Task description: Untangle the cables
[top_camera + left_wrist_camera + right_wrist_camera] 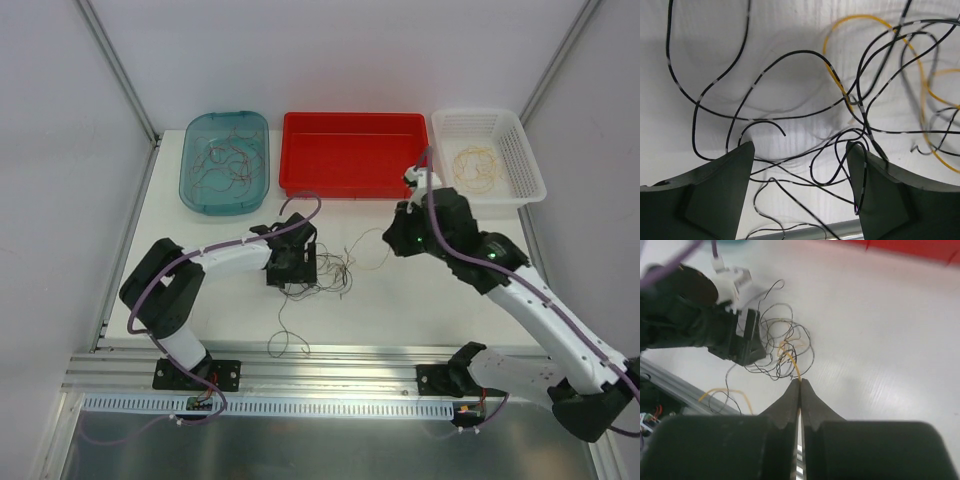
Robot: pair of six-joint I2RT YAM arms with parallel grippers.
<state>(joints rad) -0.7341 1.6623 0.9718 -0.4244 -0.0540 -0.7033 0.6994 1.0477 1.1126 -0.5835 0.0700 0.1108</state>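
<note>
White table (430, 305), white walls (350, 50), tangled cables (325, 274)

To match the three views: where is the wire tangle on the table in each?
Top: tangle mid-table, right of the left gripper.
Left wrist: tangle fills the picture.
Right wrist: upper middle, beyond the right gripper pinching a yellow wire.
Shared landmark: left gripper.

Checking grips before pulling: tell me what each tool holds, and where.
Right tool is shut on a yellow cable; which stretch of it cannot be told. Left tool stands open over dark cables, holding nothing.
</note>
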